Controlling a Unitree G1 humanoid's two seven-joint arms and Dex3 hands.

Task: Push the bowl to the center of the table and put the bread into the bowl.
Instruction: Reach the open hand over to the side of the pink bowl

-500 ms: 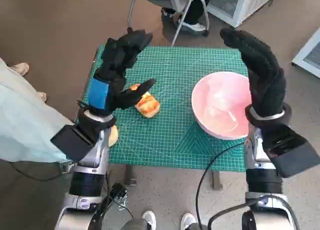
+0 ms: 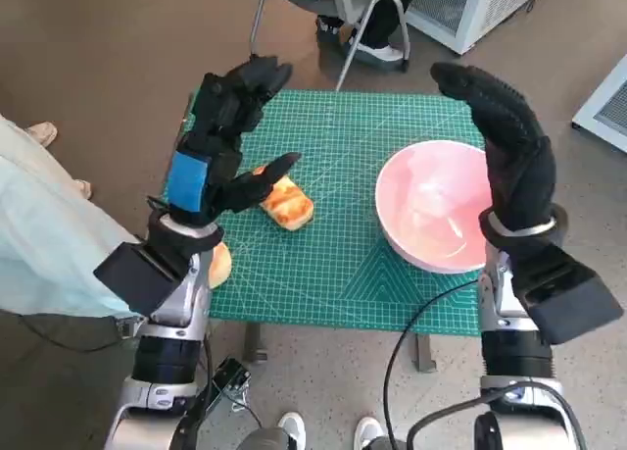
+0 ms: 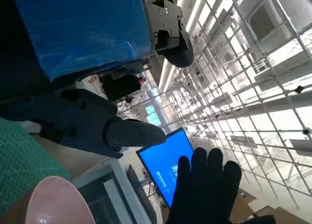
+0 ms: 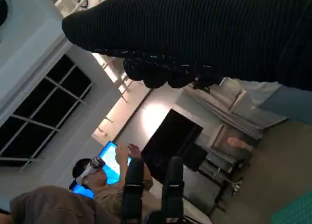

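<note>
Steep overhead head view; upturned wrist views.

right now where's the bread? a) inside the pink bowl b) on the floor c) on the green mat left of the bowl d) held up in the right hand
c: the bread lies on the green mat, apart from the pink bowl and to its left in the head view, with the left hand above it.
</note>
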